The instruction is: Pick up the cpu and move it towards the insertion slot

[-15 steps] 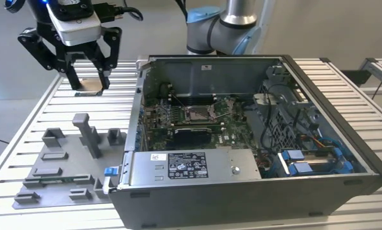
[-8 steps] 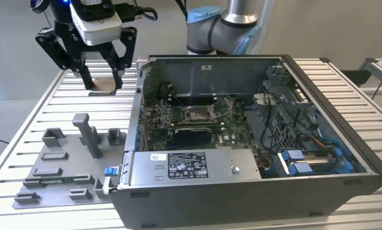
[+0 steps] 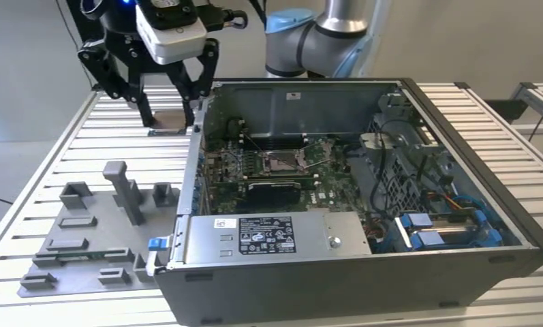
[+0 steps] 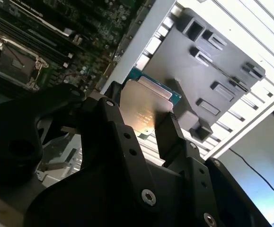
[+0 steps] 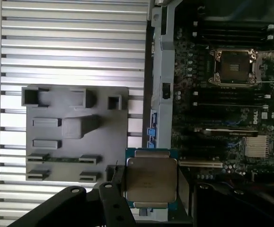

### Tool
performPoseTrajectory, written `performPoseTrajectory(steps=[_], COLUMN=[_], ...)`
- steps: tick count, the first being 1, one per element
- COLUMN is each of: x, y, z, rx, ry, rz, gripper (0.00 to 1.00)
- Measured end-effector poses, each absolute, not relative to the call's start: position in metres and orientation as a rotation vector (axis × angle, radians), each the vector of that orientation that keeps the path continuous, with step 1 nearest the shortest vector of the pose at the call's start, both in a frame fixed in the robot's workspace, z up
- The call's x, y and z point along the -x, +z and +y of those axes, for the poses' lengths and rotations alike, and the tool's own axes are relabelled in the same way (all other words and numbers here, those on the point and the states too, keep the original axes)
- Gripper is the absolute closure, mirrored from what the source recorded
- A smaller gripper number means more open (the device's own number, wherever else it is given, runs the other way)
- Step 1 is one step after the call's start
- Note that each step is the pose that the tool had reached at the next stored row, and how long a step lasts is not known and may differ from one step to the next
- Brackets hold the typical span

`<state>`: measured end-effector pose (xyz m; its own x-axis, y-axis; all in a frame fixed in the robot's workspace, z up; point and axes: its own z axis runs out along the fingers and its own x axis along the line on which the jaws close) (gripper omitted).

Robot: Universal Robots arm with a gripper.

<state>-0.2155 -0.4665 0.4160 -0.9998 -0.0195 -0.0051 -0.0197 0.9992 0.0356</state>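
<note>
Outside the open computer case (image 3: 362, 102), at the exterior view's left of its side wall, the claw (image 3: 172, 117) is clenched on the cpu (image 3: 169, 125), one black finger against each of two opposite edges. The chip lies flat between them and appears to hang clear of the slatted table (image 3: 62, 150). In the second wrist view the cpu (image 4: 146, 106) shows its pale metal top with a green rim, framed by the fingers (image 4: 167, 135).

The insertion slot (image 3: 283, 161) sits on the green board inside the case, its silvery frame open and its brownish centre bare. From the claw it lies toward the exterior view's right and well apart, with the case wall standing between the two. In the first wrist view the cpu (image 5: 151, 178) and the insertion slot (image 5: 234, 67) look roughly square to each other, edges near parallel, so I judge little turning separates them. A grey fixture plate (image 3: 80, 238) rests on the table beside the case.
</note>
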Motion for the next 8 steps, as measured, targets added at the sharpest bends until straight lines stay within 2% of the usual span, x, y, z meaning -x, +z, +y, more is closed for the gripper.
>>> performPoseTrajectory(steps=[8], x=[0.190], y=[0.416], z=[-0.467], rx=[0.031], ry=[0.056], rz=[3.136], gripper=[1.00])
